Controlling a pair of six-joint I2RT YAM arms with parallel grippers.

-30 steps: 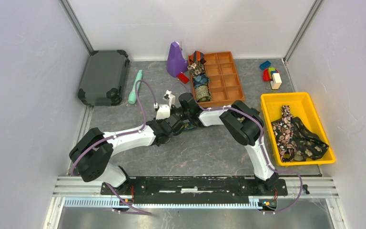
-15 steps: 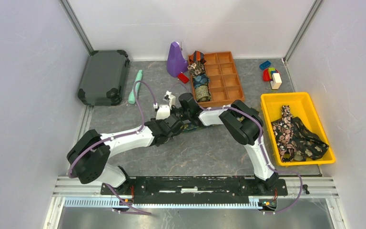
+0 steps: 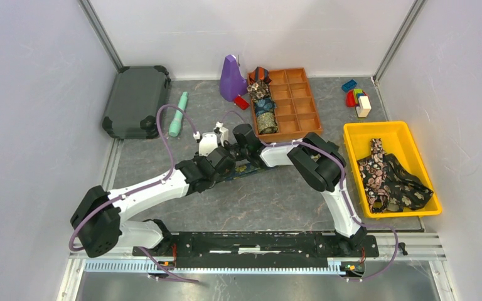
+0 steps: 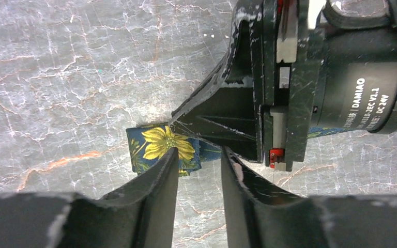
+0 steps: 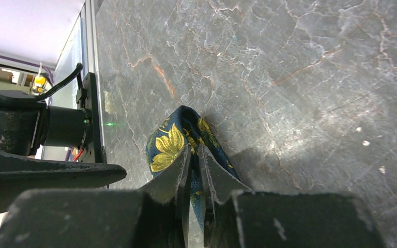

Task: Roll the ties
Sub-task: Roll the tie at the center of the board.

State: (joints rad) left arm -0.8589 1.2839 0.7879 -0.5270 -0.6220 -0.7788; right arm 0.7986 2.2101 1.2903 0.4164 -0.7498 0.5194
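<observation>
Right fingers [image 5: 173, 178] pinch navy tie [image 5: 168, 147]; left fingers [image 4: 155, 186] parted beside it — seemingly loose; left arm [image 3: 150, 185] raised slightly.

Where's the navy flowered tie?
Mid-table in the top view, just in front of the orange tray: the navy tie is pinched by the right gripper, left gripper alongside.

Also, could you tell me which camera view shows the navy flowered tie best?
The right wrist view: the navy flowered tie rises folded, pinched in the right gripper. The left wrist view shows one flowered end lying on the table; the top view shows barely a sliver.
</observation>
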